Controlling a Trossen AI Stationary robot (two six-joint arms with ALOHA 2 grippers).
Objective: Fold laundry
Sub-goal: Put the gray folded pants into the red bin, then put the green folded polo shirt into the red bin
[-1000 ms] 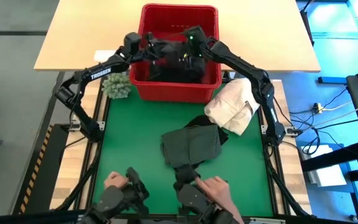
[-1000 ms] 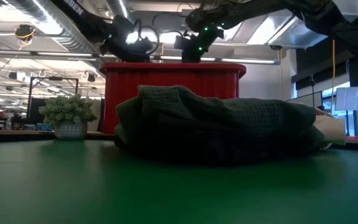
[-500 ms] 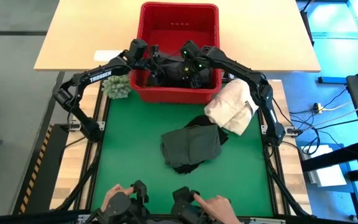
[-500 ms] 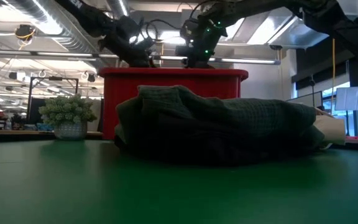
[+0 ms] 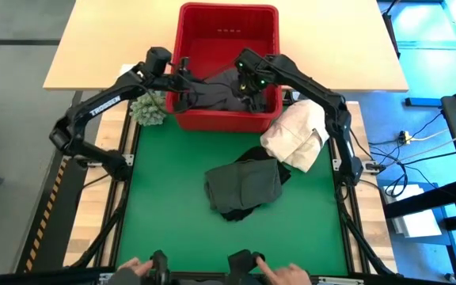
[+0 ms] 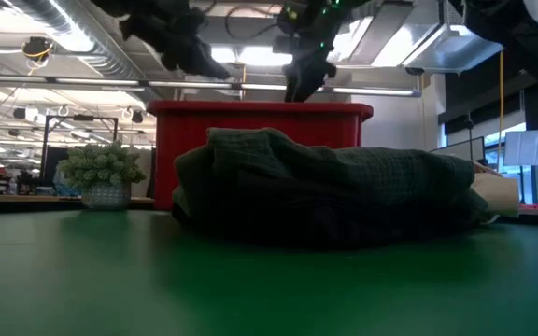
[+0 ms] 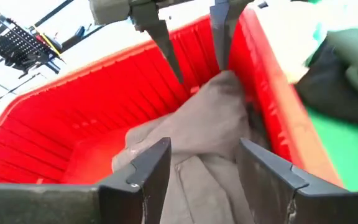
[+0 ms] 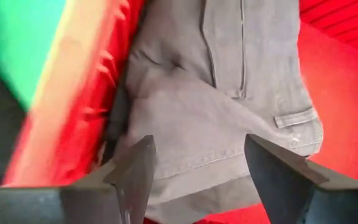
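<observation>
A grey garment of the laundry [image 5: 224, 87] lies crumpled in the red basket [image 5: 228, 16], bunched against its near wall [image 7: 272, 81]. My left gripper [image 7: 204, 165] hovers open at the basket's left side, pointing at the garment [image 7: 204, 143]. My right gripper [image 8: 197, 165] hangs open over the same garment [image 8: 229, 106], pointing steeply down; its fingertips [image 7: 221, 56] stand well above the cloth, at about the height of the basket's rim. A folded dark green garment [image 5: 242, 188] lies flat on the green mat [image 5: 165, 198].
A cream-white cloth heap [image 5: 295, 134] lies right of the basket, partly on the mat. A small potted plant [image 5: 149, 107] stands at the basket's left near corner. A person's hands [image 5: 279, 273] work control handles at the near edge. A wooden tabletop [image 5: 117, 39] lies under the basket.
Both grippers have opened and let go of the grey garment, which has dropped from above the basket into its near part. Both have risen, and my left gripper has drawn back toward the table's left edge.
</observation>
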